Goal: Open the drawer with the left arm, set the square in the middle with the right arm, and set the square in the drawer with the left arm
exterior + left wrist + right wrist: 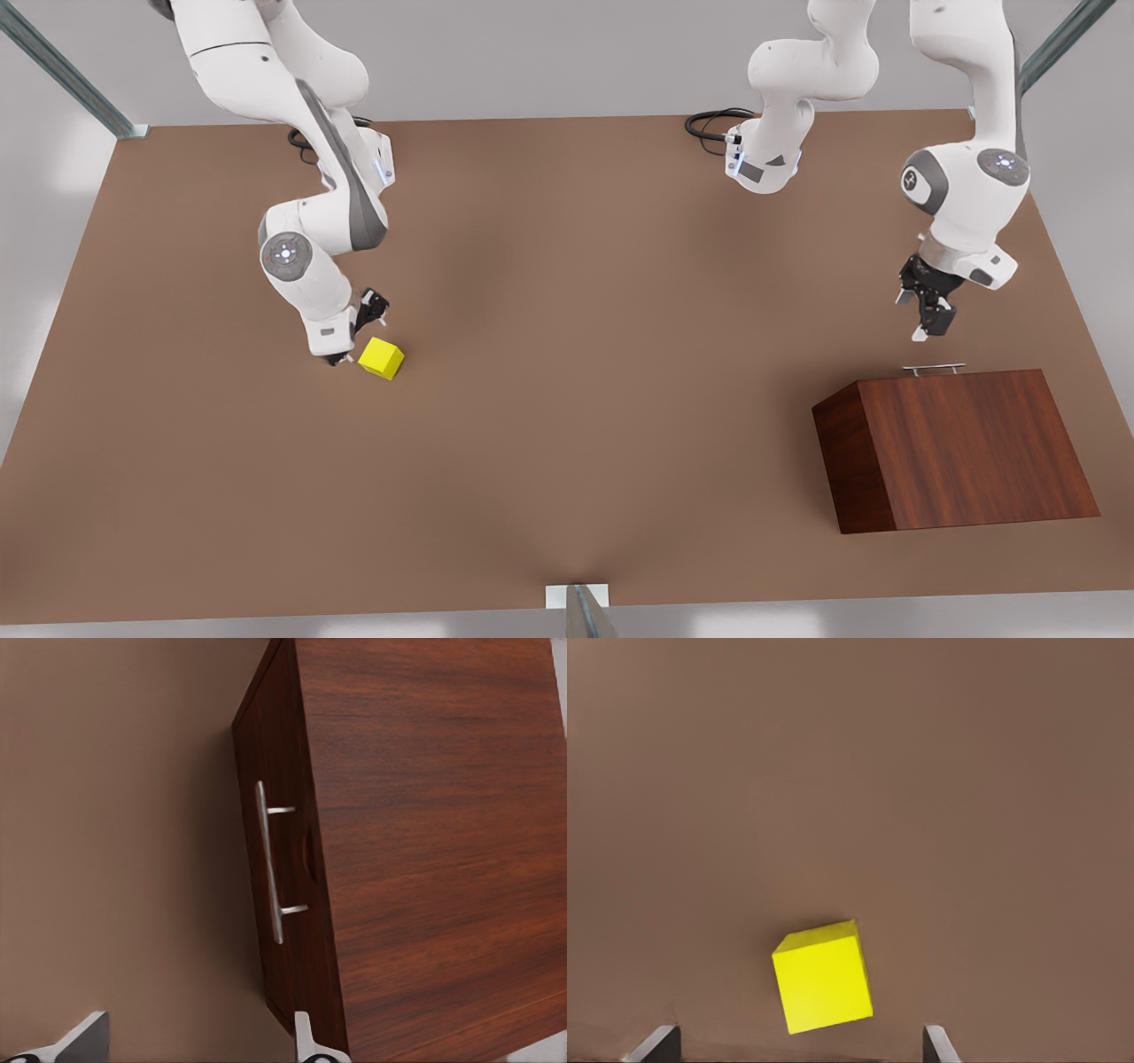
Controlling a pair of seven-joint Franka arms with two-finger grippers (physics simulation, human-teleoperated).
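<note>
The left claw (921,315) hangs over the brown table (567,443) on the front view's right, just behind the wood box (961,452). Its 2 fingers are spread apart w/ nothing between them. In the left wrist view the 2 fingertips (308,1041) stick up at the edge, one near the box's front face, the other out over bare table.

The drawer (283,877) is pushed all the way in, flat w/ the box front. Its thin silver handle (933,369) sits on the side of the box that faces the arms. The claw is near the handle but not touching it.

The right claw (359,332) is on the front view's left, low by the table. It's open too, fingers wide. The yellow square (382,358) sits on the table right by it, turned a bit at an angle. In the right wrist view the square (822,979) lies just ahead of the 2 fingertips (656,1045), about between them, not pinched. It's well apart from the box, w/ lots of bare table between.
</note>
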